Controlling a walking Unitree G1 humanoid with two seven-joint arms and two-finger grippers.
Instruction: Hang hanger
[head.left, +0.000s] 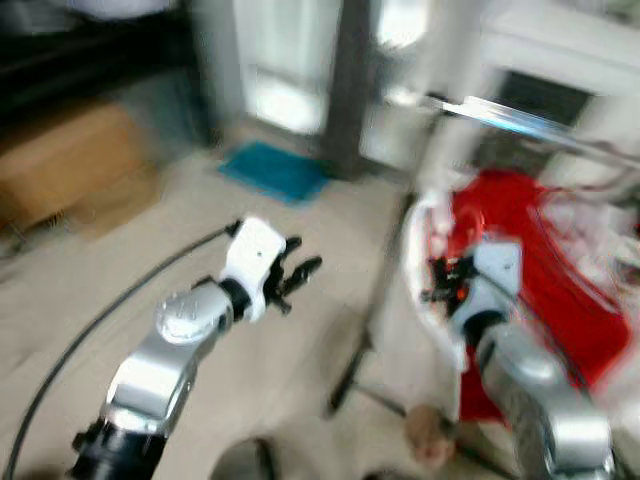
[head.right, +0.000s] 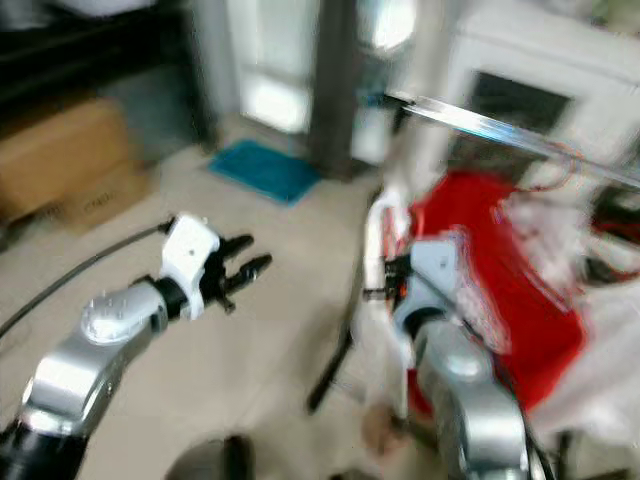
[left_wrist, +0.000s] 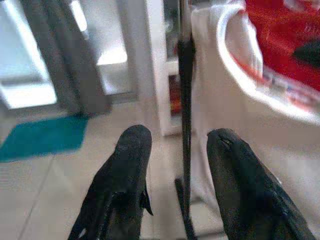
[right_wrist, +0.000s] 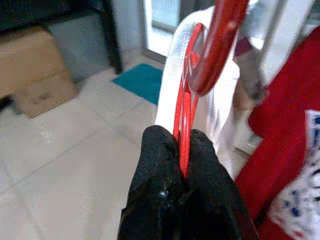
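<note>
Left eye view: the picture is blurred, and no writing can be read on the cardboard box (head.left: 70, 165) at the far left. The left gripper (head.left: 296, 275) is raised over bare pale floor (head.left: 300, 350) with open room all around it, its black fingers spread and holding nothing. To its right stands the dark upright pole (head.left: 375, 300) of a clothes rack, whose shiny rail (head.left: 520, 122) runs above a red garment (head.left: 540, 270) and white cloth (head.left: 420, 330). The right gripper (head.left: 440, 283) is up against these hanging clothes. A teal mat (head.left: 275, 170) lies on the floor by the doorway.

Right eye view: the same scene; the box shows a faint print too smeared to read.

Left wrist view: the two fingers (left_wrist: 120, 190) stand apart, the rack pole seen between them, well beyond, with the white cloth just beside it.

Right wrist view: the fingers (right_wrist: 160, 175) are pinched tight on a thin red hanger (right_wrist: 186, 130), glossy plastic, whose loop rises from the fingertips to a broader curved red band above. White cloth hangs directly behind it, the red garment to one side, open tiled floor to the other.
</note>
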